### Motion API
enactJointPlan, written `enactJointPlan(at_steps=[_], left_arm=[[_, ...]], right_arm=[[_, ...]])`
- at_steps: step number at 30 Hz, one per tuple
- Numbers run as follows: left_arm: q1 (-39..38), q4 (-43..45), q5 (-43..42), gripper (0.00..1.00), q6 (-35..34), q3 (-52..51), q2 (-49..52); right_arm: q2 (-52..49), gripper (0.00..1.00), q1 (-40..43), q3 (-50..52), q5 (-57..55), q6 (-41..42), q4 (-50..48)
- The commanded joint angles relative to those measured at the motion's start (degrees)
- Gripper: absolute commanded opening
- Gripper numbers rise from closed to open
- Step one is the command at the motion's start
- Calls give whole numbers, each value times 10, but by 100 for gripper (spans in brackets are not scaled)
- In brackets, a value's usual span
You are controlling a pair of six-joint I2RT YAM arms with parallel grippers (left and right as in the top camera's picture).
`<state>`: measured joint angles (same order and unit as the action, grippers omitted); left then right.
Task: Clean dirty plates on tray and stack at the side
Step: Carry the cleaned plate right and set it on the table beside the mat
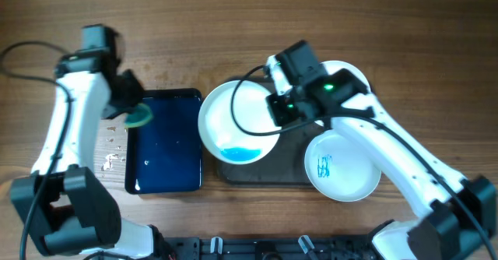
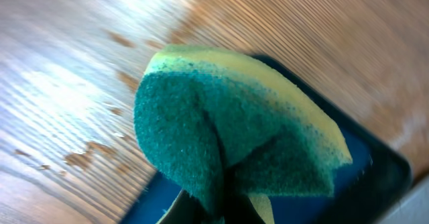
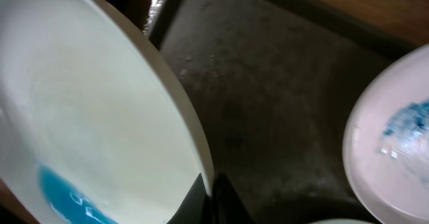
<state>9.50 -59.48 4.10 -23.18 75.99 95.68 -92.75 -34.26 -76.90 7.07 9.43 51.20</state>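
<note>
My left gripper (image 1: pixel 134 114) is shut on a green and yellow sponge (image 2: pixel 228 130) and holds it over the left edge of the blue basin (image 1: pixel 166 142). My right gripper (image 1: pixel 278 110) is shut on the rim of a white plate (image 1: pixel 233 120), tilted, with blue liquid pooled at its low side (image 3: pixel 64 194). The plate hangs over the left end of the dark tray (image 1: pixel 288 166). A second white plate (image 1: pixel 342 166) with blue marks lies on the tray's right part and shows in the right wrist view (image 3: pixel 395 137). A third plate (image 1: pixel 350 75) is partly hidden behind my right arm.
Water drops (image 1: pixel 113 155) spot the wooden table left of the basin. The basin looks empty. Cables run from both arms across the table.
</note>
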Motion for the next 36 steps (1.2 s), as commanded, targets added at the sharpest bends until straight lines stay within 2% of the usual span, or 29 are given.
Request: enactJointPlan(at_steps=[1,5,10,19,28,32,36], left_arm=[[108,14,-52,4,5,8,0],[222,19,-89,4,5,8,0],[248,19,-94,4,5,10,0],[249,10,-105,4,5,12,0],[249,9,-118,4,5,12,0],[249,9,-121,4,5,12,0],[249,7,-122,4,5,12,0]], right_arm=[[-42,4,-42,-78,-14,12,16],[-173,4,-90,-268,-44,0,86],[-264,4,-156,-370,-146,-26,111],[-267,4,-256,-373,-360,-31,122],[-267,4,-325,-423,-500,-50,125],[-267,4,-345,-424,-582,-72,117],[-267,4,-378,-424,-660,-132,64]])
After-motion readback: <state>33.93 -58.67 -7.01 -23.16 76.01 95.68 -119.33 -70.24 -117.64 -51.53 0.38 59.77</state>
